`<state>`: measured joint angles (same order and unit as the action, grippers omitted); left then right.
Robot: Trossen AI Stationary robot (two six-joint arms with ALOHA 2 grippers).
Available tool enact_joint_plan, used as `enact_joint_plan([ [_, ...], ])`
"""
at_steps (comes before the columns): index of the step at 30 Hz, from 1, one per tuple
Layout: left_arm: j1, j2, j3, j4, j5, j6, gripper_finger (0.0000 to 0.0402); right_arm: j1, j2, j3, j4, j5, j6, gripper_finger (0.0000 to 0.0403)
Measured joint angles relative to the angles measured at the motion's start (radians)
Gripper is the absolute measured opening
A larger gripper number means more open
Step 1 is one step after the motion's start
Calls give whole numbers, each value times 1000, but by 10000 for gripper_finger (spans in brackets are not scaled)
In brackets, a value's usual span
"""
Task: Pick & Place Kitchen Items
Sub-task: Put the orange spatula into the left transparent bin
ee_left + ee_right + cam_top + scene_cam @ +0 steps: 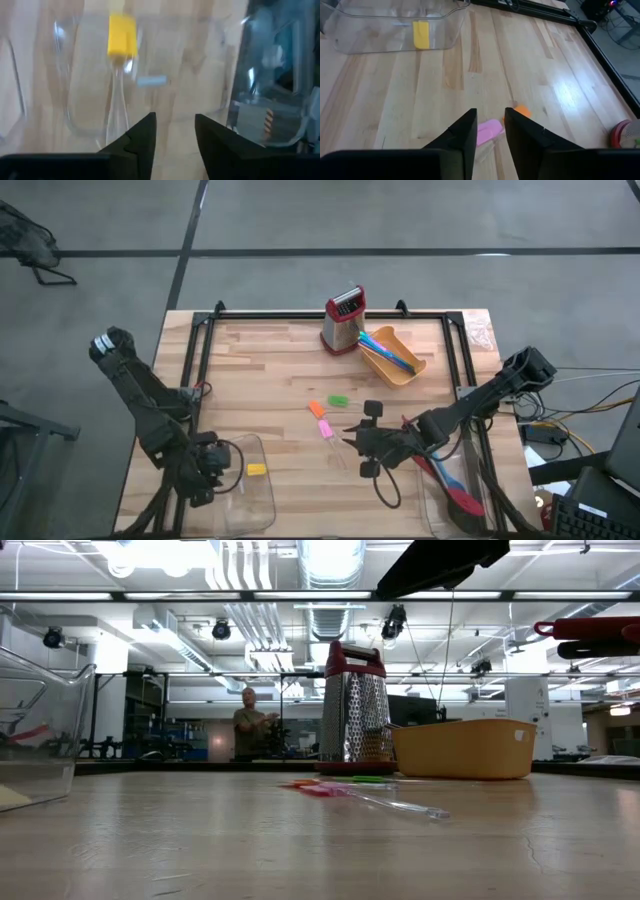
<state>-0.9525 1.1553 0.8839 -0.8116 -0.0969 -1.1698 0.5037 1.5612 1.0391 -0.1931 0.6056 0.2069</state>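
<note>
A small pink utensil [325, 428] with a clear handle lies flat on the wooden table [280, 360], beside an orange piece [317, 408] and a green piece [339, 400]. My right gripper [352, 438] hovers open above the pink utensil [488, 132], which shows between its fingertips, with the orange piece [521, 111] just beyond. My left gripper [218, 467] is open and empty over a clear tray [262, 498] at the near left. In that tray lies a yellow spatula [122, 41] with a clear handle. In the low view the pink utensil [322, 790] lies on the tabletop.
A red-topped metal grater [345, 318] stands at the far middle. Beside it an orange bowl [408, 370] holds blue and other coloured utensils. A second clear tray [440, 515] at the near right holds red and blue utensils. A black frame [300, 314] edges the table. A person [248, 720] stands far behind.
</note>
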Motion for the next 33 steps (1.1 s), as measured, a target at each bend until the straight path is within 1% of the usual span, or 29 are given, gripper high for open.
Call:
enact_joint_plan([
  [2, 1, 0, 25, 10, -61, 56, 147, 0, 0, -10, 8, 0, 14, 90],
  [5, 2, 0, 52, 85, -213, 141, 151, -1, 0, -27, 31, 0, 16, 84],
  [8, 7, 0, 60, 205, -409, 289, 149, -1, 0, -41, 55, 0, 17, 79],
  [12, 11, 4, 58, 395, -703, 542, 147, -2, 0, -43, 59, 0, 18, 72],
  [14, 14, 12, 55, 473, -801, 639, 147, -3, 0, -43, 61, 0, 18, 70],
  [15, 20, 19, 53, 510, -826, 697, 147, -3, 0, -43, 64, 0, 18, 68],
  [18, 54, 52, 45, 651, -838, 871, 147, -3, 2, -43, 75, 0, 18, 66],
  [21, 95, 113, 44, 850, -840, 1040, 147, -3, 3, -43, 73, -1, 22, 63],
  [24, 130, 191, 44, 1067, -823, 1250, 147, -2, 3, -43, 73, -1, 22, 60],
  [26, 153, 242, 44, 1187, -795, 1363, 147, -1, 3, -43, 73, -7, 29, 57],
  [28, 175, 288, 44, 1278, -785, 1424, 147, 0, 3, -43, 71, -30, 50, 54],
  [30, 203, 323, 43, 1334, -804, 1440, 147, 0, 3, -43, 65, -59, 70, 50],
  [33, 246, 355, 43, 1349, -828, 1421, 147, 0, 3, -43, 57, -66, 82, 44],
])
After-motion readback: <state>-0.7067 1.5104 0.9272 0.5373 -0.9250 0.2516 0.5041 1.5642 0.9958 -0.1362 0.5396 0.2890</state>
